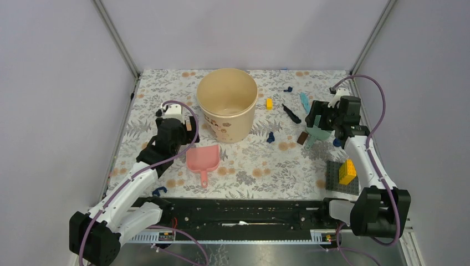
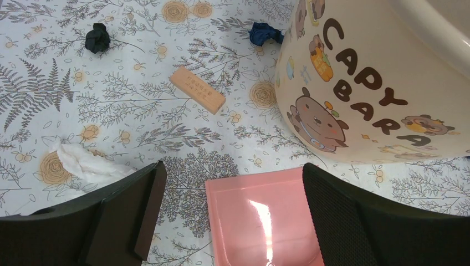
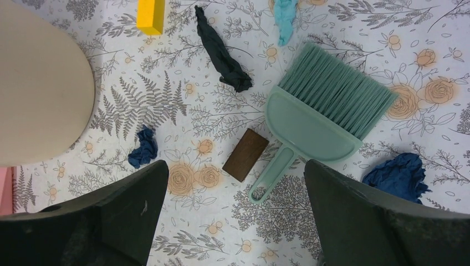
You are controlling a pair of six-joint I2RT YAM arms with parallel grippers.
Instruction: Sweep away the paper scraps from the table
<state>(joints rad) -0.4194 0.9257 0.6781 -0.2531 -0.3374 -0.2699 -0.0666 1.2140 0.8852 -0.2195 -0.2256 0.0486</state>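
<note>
Paper scraps (image 3: 396, 177), one partly behind right tool (image 3: 234, 188)

Table (image 1: 260, 169) white, grey-leaf, orange-flower print — paper scraps (image 3: 143, 148) dark blue, black, light blue and white; dustpan (image 1: 202, 158) pink, brush (image 3: 327, 105) teal.

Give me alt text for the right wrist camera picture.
A teal hand brush lies on the flowered table below the open right gripper, a small brown block beside its handle. Dark blue paper scraps, a yellow brick and a cream bucket's side surround it.
</note>
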